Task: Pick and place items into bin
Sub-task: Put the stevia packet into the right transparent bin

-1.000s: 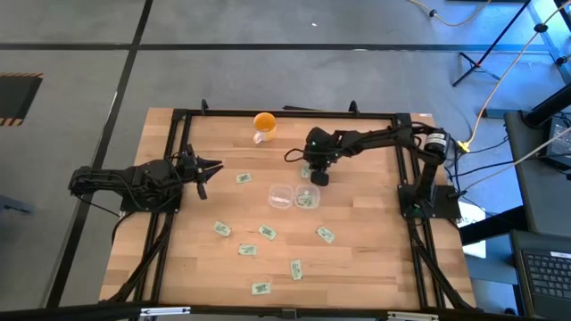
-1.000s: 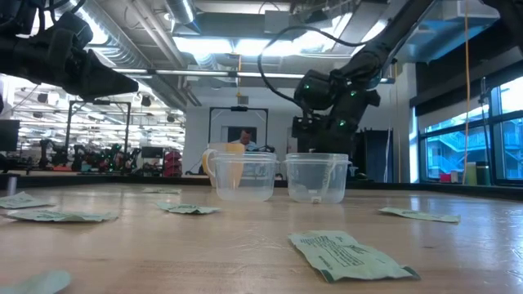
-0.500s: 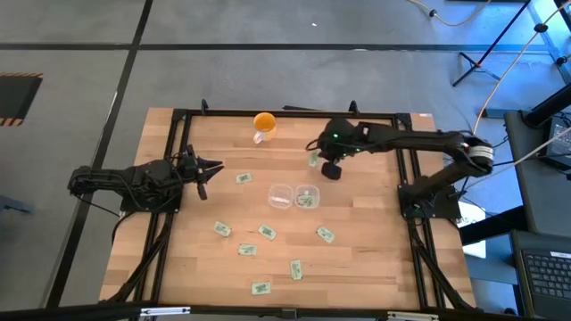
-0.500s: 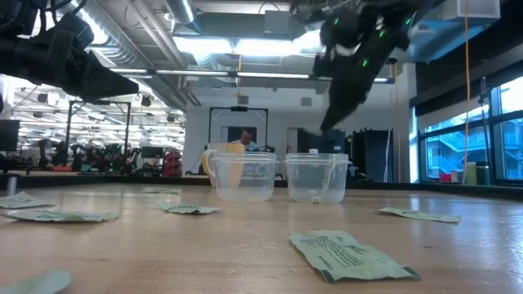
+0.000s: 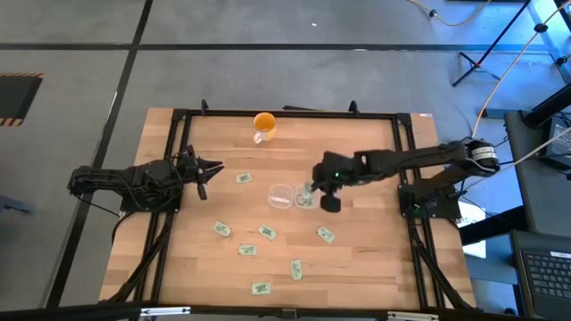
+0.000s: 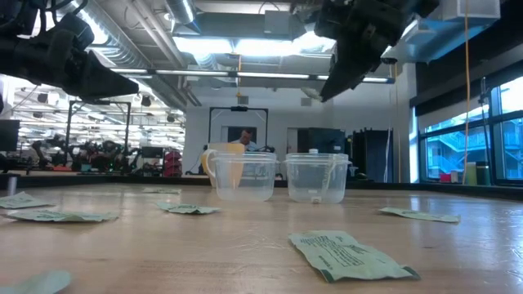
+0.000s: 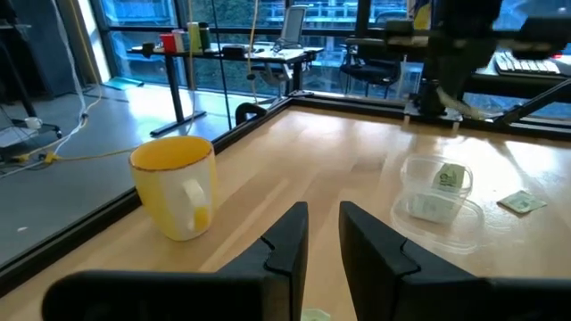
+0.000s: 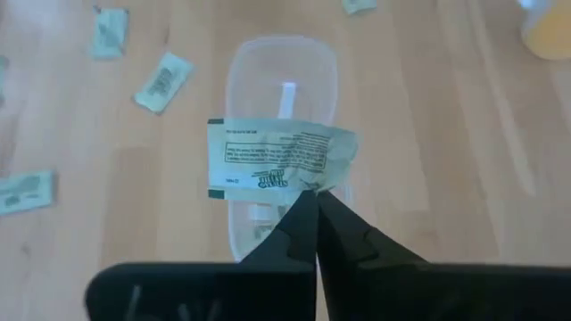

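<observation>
Pale wood-plank table [image 5: 357,259], black frame round it. Two clear plastic bins [image 5: 294,196] side by side at centre, rounded, thin-walled; the one under the right gripper [image 5: 311,190] already holding packets. Orange cup [image 5: 264,123] beyond, well apart. Right gripper raised over the bins, fingers pinched shut on one flat packet [image 8: 281,158], pale green and white, crinkled at the pinched corner; print too small to read. More packets [image 5: 268,233] strewn near the bins. Left gripper [image 5: 207,167] parked well apart, fingers slightly parted, empty.
</observation>
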Robot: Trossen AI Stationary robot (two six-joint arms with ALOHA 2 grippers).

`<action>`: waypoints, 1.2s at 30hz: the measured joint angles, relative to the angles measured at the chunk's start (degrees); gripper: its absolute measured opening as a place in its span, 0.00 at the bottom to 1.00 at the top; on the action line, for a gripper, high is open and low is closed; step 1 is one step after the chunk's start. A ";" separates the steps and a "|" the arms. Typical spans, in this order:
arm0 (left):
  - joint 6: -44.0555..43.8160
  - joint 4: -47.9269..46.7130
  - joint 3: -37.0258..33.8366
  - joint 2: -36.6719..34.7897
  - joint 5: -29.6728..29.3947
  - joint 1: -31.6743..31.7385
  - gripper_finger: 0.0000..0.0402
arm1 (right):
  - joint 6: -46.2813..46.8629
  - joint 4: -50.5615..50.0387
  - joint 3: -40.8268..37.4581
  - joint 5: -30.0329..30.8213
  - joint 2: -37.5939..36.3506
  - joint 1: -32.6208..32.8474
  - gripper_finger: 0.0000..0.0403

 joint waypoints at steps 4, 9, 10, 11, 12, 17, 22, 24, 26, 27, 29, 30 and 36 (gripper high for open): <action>-0.02 -0.02 -0.02 0.00 1.74 0.00 0.15 | 1.70 -0.80 0.00 2.17 3.29 1.56 0.00; -0.02 -0.04 -0.02 0.00 2.32 0.00 0.15 | 3.86 -0.55 0.00 2.19 8.24 1.64 0.00; -0.02 -0.04 -0.02 0.00 2.32 0.00 0.15 | 4.06 -0.47 0.00 2.21 9.09 1.57 0.00; -0.02 -0.04 -0.02 0.00 2.33 0.00 0.15 | 4.08 -0.33 0.00 2.21 9.93 1.52 0.00; -0.02 -0.04 -0.02 0.00 2.35 0.00 0.15 | 4.12 -0.06 0.00 2.21 10.70 1.54 0.00; -0.01 -0.04 -0.02 0.00 2.36 -0.01 0.15 | 3.94 0.21 0.00 2.21 12.61 1.54 0.02; -0.01 -0.04 -0.02 0.00 2.34 0.00 0.15 | 4.71 0.28 0.00 2.21 12.77 1.54 0.03; -0.01 -0.04 -0.02 0.00 2.35 0.00 0.15 | 4.71 0.29 0.00 2.21 12.77 1.54 0.03; -0.02 -0.04 -0.02 0.00 2.36 0.00 0.15 | 4.69 0.26 0.00 2.21 12.77 1.54 0.03; -0.02 -0.04 -0.02 0.00 2.34 0.00 0.15 | 4.71 0.28 0.00 2.21 12.77 1.51 0.03; -0.01 -0.04 -0.02 0.00 2.34 0.00 0.15 | 4.69 0.26 0.00 2.46 12.77 1.51 0.03; -0.02 -0.04 -0.02 0.00 2.35 0.00 0.15 | 4.69 0.26 0.00 2.58 12.77 1.51 0.03; -0.02 -0.04 -0.02 0.00 2.36 0.00 0.15 | 4.74 0.26 0.00 2.62 12.77 1.51 0.09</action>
